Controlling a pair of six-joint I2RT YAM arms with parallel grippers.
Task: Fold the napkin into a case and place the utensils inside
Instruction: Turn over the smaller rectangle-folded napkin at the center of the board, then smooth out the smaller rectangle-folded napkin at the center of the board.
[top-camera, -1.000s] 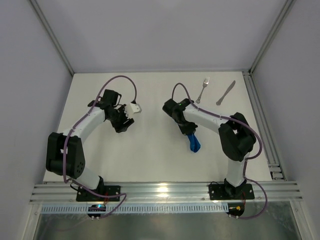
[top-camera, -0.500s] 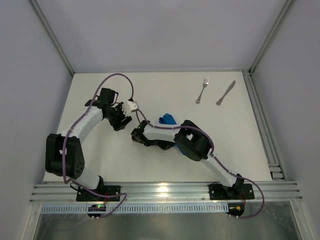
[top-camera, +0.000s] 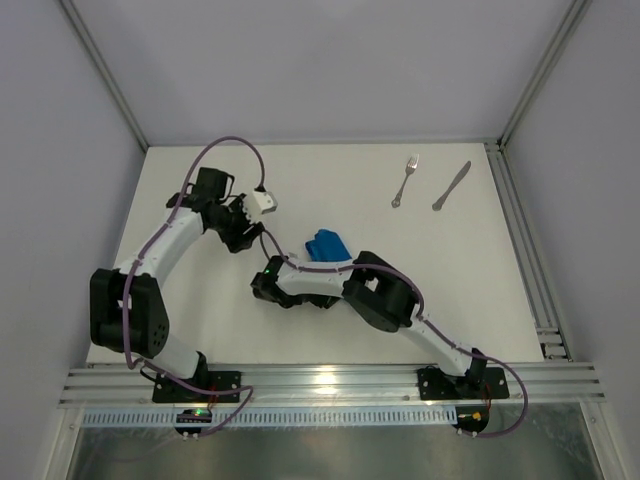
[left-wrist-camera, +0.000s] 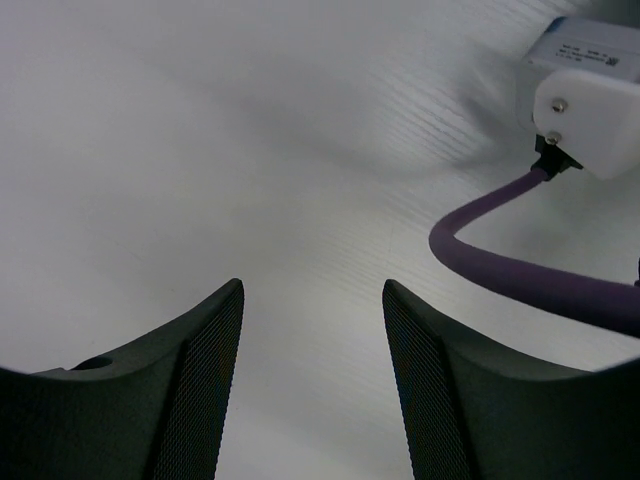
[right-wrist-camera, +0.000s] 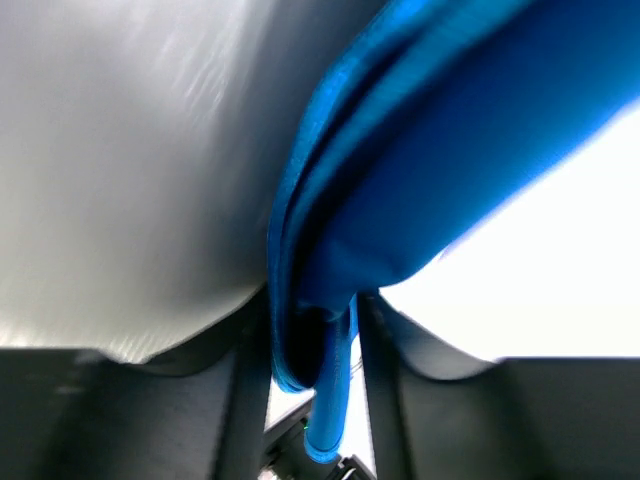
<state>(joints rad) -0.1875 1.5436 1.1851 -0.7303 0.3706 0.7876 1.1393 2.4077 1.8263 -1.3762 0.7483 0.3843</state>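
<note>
The bright blue napkin (top-camera: 325, 245) is a bunched lump near the middle of the table. My right gripper (top-camera: 316, 258) is opening around it. In the right wrist view folds of the cloth (right-wrist-camera: 420, 150) are still between the fingers (right-wrist-camera: 240, 400) and hang past them. My left gripper (top-camera: 240, 232) is open and empty at the left; the left wrist view shows only bare table between its pads (left-wrist-camera: 205, 390). The silver fork (top-camera: 404, 180) and the knife (top-camera: 451, 186) lie side by side at the back right, apart from both grippers. No folded case shows.
The right arm stretches low across the table, its elbow (top-camera: 382, 292) near the centre. A white connector block (left-wrist-camera: 590, 95) with a purple cable (left-wrist-camera: 500, 265) hangs beside the left gripper. An aluminium rail (top-camera: 520, 240) runs along the table's right edge.
The right arm has swung from the right-centre to the table's middle, carrying the napkin with it. The left gripper has shifted slightly toward the back.
</note>
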